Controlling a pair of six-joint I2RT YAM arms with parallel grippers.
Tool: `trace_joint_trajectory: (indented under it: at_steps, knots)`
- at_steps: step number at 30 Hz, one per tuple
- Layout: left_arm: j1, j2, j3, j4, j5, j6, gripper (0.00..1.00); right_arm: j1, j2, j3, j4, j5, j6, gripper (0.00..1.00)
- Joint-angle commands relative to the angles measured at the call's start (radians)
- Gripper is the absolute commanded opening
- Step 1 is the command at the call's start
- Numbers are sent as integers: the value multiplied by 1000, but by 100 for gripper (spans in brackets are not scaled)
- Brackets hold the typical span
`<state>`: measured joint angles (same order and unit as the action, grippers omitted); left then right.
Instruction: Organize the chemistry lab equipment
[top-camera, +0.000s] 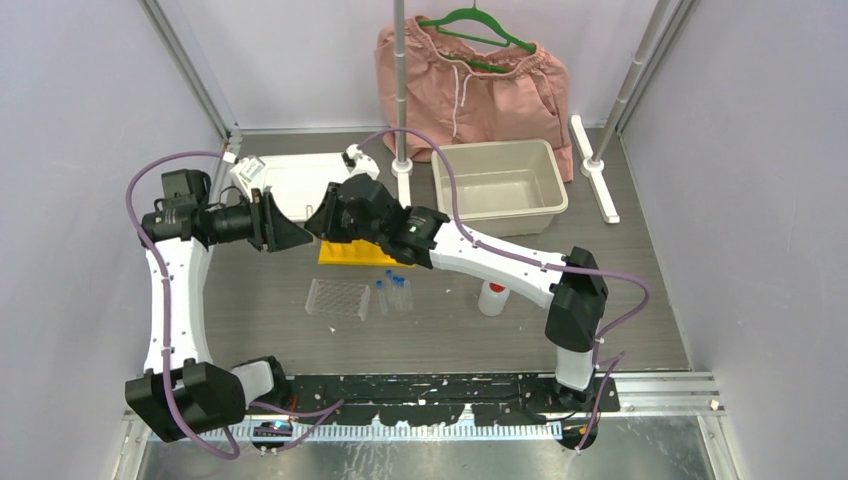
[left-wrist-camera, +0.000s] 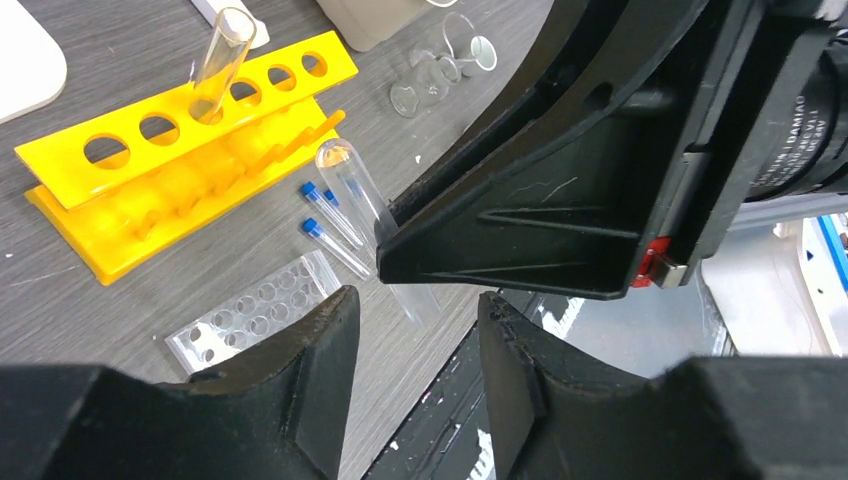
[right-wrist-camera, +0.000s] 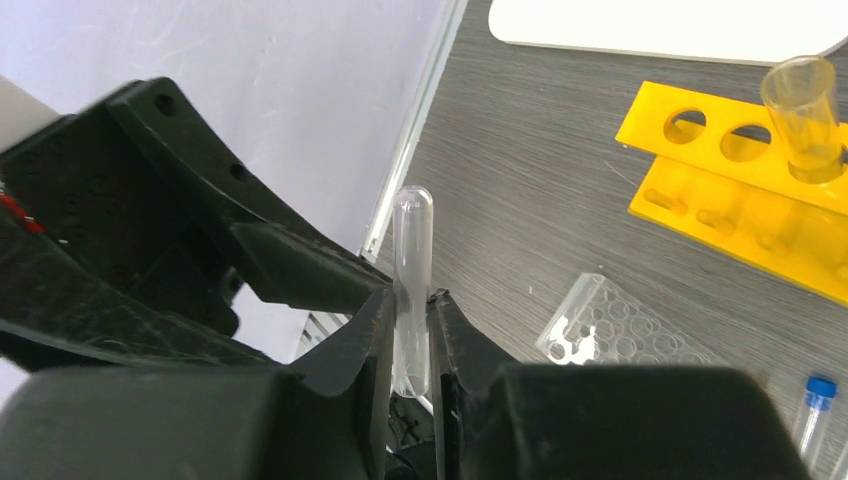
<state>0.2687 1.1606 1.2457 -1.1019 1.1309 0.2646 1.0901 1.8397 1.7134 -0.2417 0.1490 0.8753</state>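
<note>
One grey table under everything. Two hands above it, nearly tip to tip. Left hand spread, fingers apart, nothing gripped. Right hand pinching one clear test tube, rounded end sticking out past the fingertips. One yellow holed test-tube rack mid-table, six holes counted, with a second test tube leaning in one of them. One clear plastic tray flat just beside the rack. One white squeeze bottle, seen only from the top camera, right of the tray. Three small clear beakers, visible only from the left wrist, beyond the rack. Small blue-capped tubes lying beside the tray: two plain from the left wrist, one from the right wrist.
</note>
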Motion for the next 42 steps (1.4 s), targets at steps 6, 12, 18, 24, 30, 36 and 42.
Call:
trace_joint_trajectory:
  at_steps: [6, 12, 18, 24, 30, 36, 42]
  knots:
    - [2, 7, -15, 21, 47, -11, 45, 7, -7, 65, 115, -7, 23, 1]
    - [3, 21, -13, 37, 44, -26, 40, 11, 0, 79, 123, -21, 20, 1]
    - [4, 30, -14, 47, 34, -24, 18, 12, 7, 88, 117, -34, 12, 15]
    - [3, 28, -15, 29, 10, 33, 3, -13, 36, 198, -34, -50, -33, 65]
    - [4, 14, -8, -11, 3, 109, 0, -59, 112, 375, -251, -155, -104, 70]
    - [2, -11, -12, -36, 5, 167, 0, -86, 185, 539, -418, -313, -186, 64]
    - [2, -36, -19, -59, 13, 218, 0, -91, 205, 586, -450, -335, -203, 57]
